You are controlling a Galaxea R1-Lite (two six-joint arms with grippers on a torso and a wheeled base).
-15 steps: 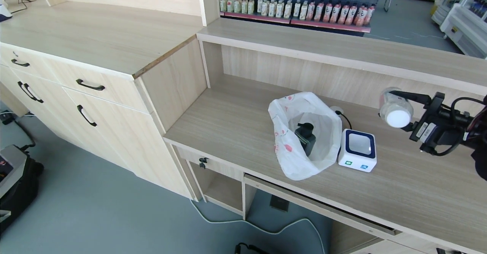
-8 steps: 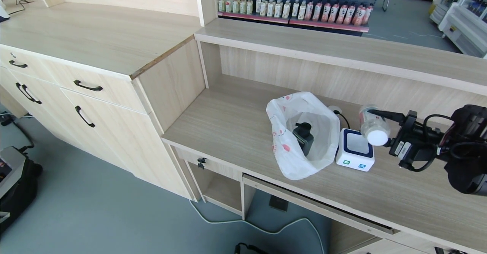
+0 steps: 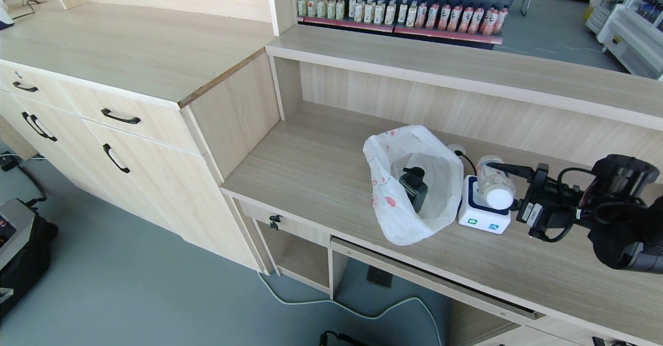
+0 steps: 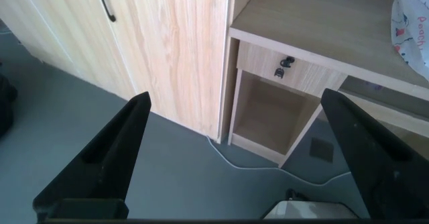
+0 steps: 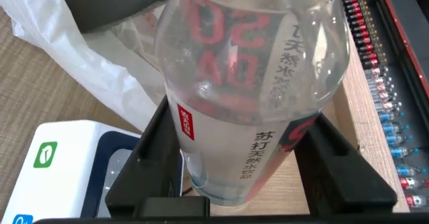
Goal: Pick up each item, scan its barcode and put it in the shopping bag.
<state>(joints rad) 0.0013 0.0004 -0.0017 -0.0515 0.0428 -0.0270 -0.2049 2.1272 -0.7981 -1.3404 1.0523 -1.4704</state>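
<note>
Item in hand: clear bottle [image 5: 248,83] with a white cap and printed label, lying on its side, clamped round the body by the right gripper [image 3: 505,188] and held just above the scanner [image 3: 484,216] window, not touching it. Scanner: white box with a dark-bordered glass top, on the counter [image 3: 321,175]. Shopping bag [image 3: 393,211]: white plastic with its mouth open, just beside the scanner on the robot's left, a dark pump bottle [image 3: 414,188] already inside. Left gripper [image 4: 234,100]: spread wide, empty, well apart from the scanner, low before the counter front. Step judged: scanning. The barcode cannot be made out, so the wrist likely needs rolling until the code faces the glass. Keep the bottle level, close over the window without resting on it. Squeeze lightly, as the thin wall may buckle or slip.
</note>
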